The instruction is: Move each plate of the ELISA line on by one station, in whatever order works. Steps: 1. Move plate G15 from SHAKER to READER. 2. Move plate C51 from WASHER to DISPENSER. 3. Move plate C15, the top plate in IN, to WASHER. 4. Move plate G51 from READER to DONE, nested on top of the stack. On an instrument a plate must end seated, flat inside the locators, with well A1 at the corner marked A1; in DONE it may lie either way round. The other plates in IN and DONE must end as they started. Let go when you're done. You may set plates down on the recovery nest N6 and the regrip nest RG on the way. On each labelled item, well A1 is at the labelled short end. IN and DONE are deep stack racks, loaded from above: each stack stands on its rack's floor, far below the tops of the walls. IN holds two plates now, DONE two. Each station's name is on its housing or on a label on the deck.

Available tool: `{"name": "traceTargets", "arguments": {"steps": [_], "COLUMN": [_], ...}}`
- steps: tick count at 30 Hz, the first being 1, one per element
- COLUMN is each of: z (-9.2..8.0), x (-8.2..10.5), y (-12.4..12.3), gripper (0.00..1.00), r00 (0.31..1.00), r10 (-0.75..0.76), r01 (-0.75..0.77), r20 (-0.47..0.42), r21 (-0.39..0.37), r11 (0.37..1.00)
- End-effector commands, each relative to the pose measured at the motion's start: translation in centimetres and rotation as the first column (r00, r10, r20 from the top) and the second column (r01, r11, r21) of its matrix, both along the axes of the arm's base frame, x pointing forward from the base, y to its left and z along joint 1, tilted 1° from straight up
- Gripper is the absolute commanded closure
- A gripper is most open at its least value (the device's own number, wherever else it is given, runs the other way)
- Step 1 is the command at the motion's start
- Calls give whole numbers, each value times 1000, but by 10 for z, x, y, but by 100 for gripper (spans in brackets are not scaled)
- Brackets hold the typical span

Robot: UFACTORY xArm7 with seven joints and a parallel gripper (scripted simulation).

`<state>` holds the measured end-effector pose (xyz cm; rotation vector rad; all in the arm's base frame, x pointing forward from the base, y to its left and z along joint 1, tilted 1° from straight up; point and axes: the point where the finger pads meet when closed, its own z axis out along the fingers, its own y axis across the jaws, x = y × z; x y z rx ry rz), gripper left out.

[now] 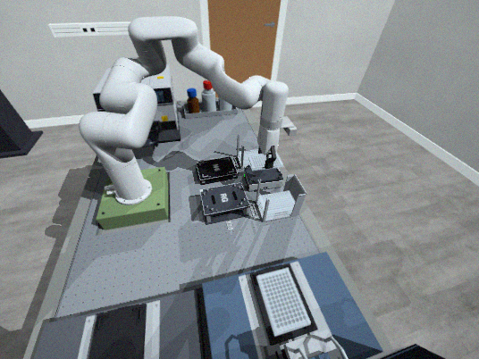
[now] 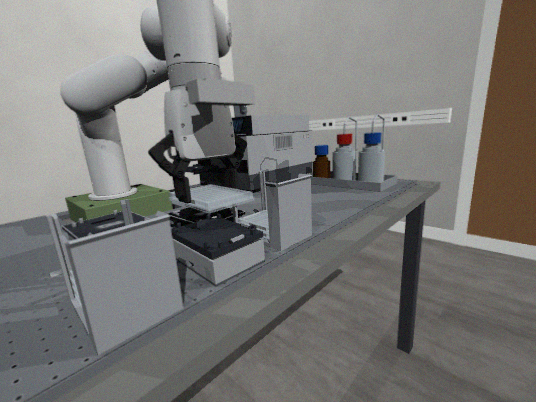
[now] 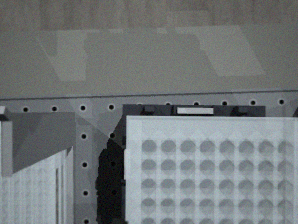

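Plate [image 2: 216,196] white, well-grid up, pinched across by gripper [image 2: 200,175], hanging level just above dark instrument nest [image 2: 216,236], not seated. Label unreadable, so which plate: cannot tell.

Risk: tall rack walls [image 2: 289,210] close beside; sideways move too low could catch plate edge, tilt it in jaws. Also A1 end may arrive wrong way round.

Arm [image 2: 190,45]: wrist vertical, fingers pointing down.
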<state>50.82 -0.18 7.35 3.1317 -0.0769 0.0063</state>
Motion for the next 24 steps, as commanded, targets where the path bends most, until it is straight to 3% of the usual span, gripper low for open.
{"name": "traceTargets", "arguments": {"steps": [1,24], "z": [7,34], "x": [1,1], "y": [0,0], "gripper": [100,100], "r00": [1000,1000], "r10": [0,0], "r01": [0,0], "r20": [4,4], "r21": [-1,-1], "r11": [1000,1000]}}
